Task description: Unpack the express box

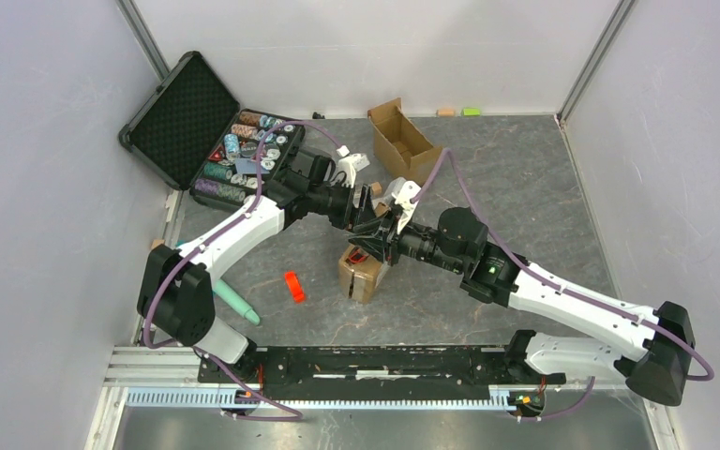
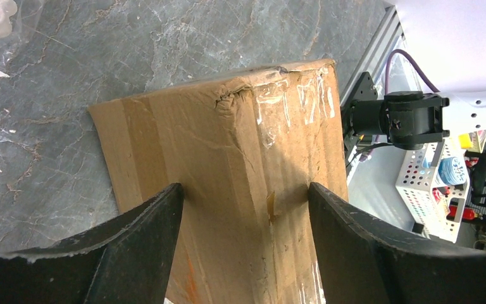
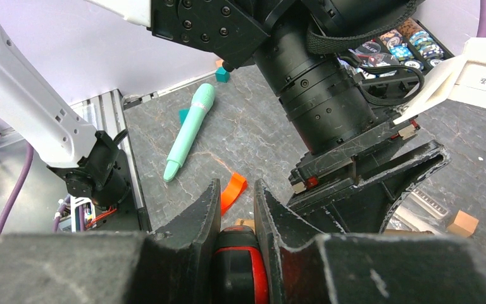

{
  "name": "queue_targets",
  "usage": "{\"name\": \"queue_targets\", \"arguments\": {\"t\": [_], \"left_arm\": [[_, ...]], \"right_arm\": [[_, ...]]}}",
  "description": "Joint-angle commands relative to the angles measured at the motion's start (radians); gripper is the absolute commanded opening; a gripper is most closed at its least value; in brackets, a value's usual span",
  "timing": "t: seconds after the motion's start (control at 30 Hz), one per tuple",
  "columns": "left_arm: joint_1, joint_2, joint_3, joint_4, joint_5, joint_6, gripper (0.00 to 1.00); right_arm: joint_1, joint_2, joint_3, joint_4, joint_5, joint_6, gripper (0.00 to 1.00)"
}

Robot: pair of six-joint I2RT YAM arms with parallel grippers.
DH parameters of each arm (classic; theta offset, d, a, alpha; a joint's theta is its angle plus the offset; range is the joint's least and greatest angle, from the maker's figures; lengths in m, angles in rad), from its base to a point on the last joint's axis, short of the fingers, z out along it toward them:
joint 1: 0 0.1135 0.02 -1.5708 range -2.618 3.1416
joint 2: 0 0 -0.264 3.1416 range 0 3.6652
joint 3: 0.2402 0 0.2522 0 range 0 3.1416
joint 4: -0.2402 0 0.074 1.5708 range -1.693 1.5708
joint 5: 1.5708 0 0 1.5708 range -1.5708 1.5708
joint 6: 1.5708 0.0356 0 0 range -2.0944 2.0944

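The express box (image 1: 360, 274) lies mid-counter, beneath both wrists. The left pincer (image 2: 243, 190) is spread over its creased, taped face; contact cannot be told. The right pincer (image 3: 237, 187) is pinched on a black-and-red tool (image 3: 237, 269). The seam is probably best opened with the box pinned firmly and the tool drawn shallowly along the tape. Room is tight where the wrists crowd together. An orange piece (image 1: 293, 286) lies near the box, and bare counter (image 1: 544, 187) is found beyond the right arm.

Grey table (image 1: 544, 216) with express box (image 1: 361, 279), chip case (image 1: 216, 141), open carton (image 1: 403, 141), orange clip (image 1: 293, 286), mint wand (image 1: 234, 302).
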State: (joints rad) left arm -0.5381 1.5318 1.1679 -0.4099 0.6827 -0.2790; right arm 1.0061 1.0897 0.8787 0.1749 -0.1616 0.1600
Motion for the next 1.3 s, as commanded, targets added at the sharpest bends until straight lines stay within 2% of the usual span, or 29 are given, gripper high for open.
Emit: {"name": "queue_targets", "arguments": {"t": [0.0,0.23,0.37,0.47,0.63,0.9,1.07,1.27], "left_arm": [[0.006,0.051,-0.02,-0.059,-0.103,0.013,0.77],[0.027,0.046,-0.04,-0.02,-0.139,-0.025,0.77],[0.029,0.045,-0.05,-0.001,-0.155,-0.045,0.77],[0.029,0.046,-0.053,0.005,-0.156,-0.048,0.77],[0.029,0.05,-0.051,0.008,-0.176,-0.062,0.78],[0.044,0.055,-0.059,0.022,-0.25,-0.086,0.78],[0.046,0.074,-0.047,0.029,-0.235,-0.085,0.78],[0.047,0.079,-0.036,0.039,-0.225,-0.093,0.78]], "right_arm": [[0.021,0.027,-0.029,-0.101,-0.047,0.057,0.0],[0.035,0.034,-0.076,-0.119,-0.001,0.131,0.0],[0.037,0.047,-0.074,-0.173,0.086,0.17,0.0],[0.037,0.03,-0.105,-0.147,0.102,0.193,0.0],[0.039,0.064,-0.063,-0.21,0.107,0.209,0.0],[0.057,0.08,-0.081,-0.229,0.048,0.36,0.0],[0.1,0.065,-0.077,-0.247,0.08,0.298,0.0],[0.138,0.12,-0.1,-0.268,0.123,0.271,0.0]]}}
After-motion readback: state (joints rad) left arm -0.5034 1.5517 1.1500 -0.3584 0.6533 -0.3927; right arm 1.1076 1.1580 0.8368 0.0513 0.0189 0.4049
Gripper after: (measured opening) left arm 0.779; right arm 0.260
